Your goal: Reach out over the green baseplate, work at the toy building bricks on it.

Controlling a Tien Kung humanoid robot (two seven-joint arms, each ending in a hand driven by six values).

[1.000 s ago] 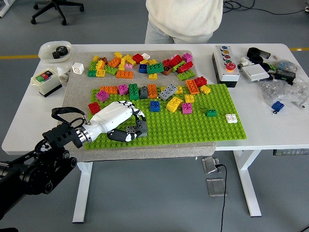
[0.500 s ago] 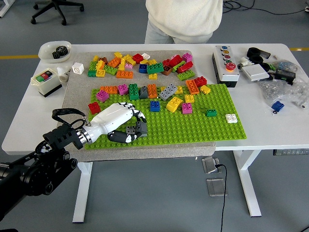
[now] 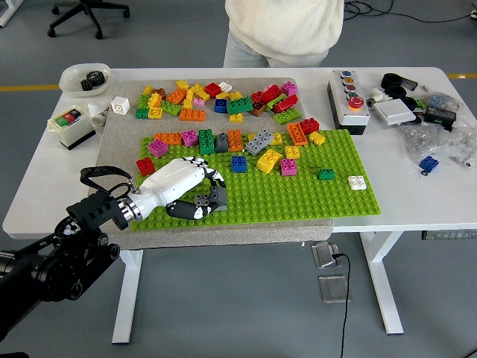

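One left hand (image 3: 181,188) around grey brick (image 3: 206,199).

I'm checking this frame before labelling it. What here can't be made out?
- Head view: whether the left hand actually grips the grey brick under its fingers; the fingers cover it.
- The right arm: outside the picture.
- The person at the far side: cut off by the top edge.
- Small dark parts in the white bowl: too small.

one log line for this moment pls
left hand shut on grey brick | over baseplate near-left | right hand not in view
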